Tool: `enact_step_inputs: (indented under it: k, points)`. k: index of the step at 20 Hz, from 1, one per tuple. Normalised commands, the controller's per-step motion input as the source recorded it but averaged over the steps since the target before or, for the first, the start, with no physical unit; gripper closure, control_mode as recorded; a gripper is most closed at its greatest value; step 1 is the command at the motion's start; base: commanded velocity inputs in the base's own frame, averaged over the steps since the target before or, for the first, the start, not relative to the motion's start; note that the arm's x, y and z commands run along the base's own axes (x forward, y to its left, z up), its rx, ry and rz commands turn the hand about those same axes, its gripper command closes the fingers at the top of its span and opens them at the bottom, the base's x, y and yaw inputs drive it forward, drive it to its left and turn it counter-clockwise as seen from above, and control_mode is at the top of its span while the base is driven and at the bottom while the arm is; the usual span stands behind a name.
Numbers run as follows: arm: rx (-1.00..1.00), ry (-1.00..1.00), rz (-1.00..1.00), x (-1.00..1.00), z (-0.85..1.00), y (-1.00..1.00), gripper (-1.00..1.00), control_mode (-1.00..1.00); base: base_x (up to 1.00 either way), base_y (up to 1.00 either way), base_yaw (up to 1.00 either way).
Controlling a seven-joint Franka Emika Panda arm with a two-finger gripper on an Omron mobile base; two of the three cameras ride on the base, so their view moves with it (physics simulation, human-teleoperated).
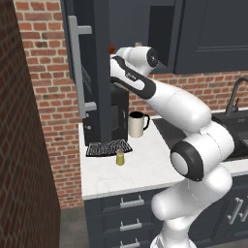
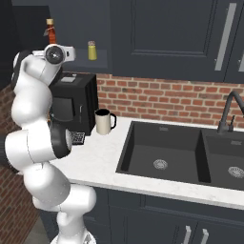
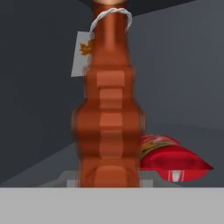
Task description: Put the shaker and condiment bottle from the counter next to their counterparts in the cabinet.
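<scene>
Gripper (image 3: 109,181) pinching the condiment bottle (image 3: 109,109) inside the cabinet (image 2: 167,38).
Apparently held upright for shelving; the shaker (image 1: 120,157) waits on the counter (image 1: 140,169).

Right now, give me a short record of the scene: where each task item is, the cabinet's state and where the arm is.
shaker: upright on the counter, in front of the cream mug
condiment bottle: inside the cabinet, close before the hand camera, red bag behind it
yellow shaker: on the cabinet shelf
cabinet: door open
arm: reaching into the cabinet
grasp: holding the condiment bottle
</scene>
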Motion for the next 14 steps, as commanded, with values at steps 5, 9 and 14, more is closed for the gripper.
enact_step_inputs:
  k: [5,9,14]
  points:
    - [-0.04,0.00,0.00,0.38,-0.12,0.09,1.00,-1.00,0.00,0.00,0.00]
    - [-0.02,-0.02,0.00,0.31,-0.20,0.09,-1.00,-1.00,0.00,0.00,0.00]
    - [0.00,-0.08,0.00,0.06,-0.28,0.00,-1.00,-1.00,0.00,0.00,0.00]
